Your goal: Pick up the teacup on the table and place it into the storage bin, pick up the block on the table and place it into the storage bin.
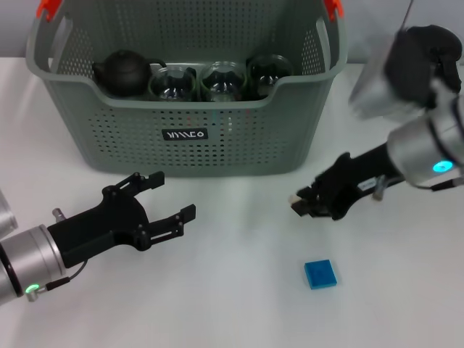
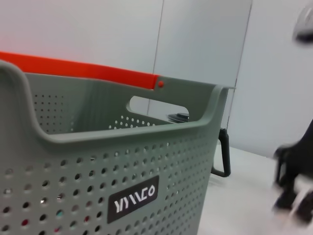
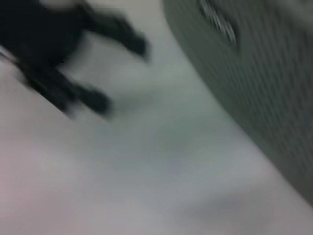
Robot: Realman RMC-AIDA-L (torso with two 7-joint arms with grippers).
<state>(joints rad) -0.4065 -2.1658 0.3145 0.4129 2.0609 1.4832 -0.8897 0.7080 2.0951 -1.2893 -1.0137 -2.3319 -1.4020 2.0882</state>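
Fingers of the left gripper [image 1: 168,194] are spread apart, nothing held; it is seen low over the table [image 1: 232,304], near-left, just in front of the storage bin [image 1: 217,145]. Right gripper [image 1: 303,202] is seen right of centre, near the bin's front right corner; its fingers are nearly closed; whether anything is between them cannot be told. Blue block [image 1: 320,273] is lying flat on the table, near side, right of centre, apart from both grippers. Bin stands at the far side; a black teapot [image 1: 122,70] and three glass cups [image 1: 217,81] are seen inside it.
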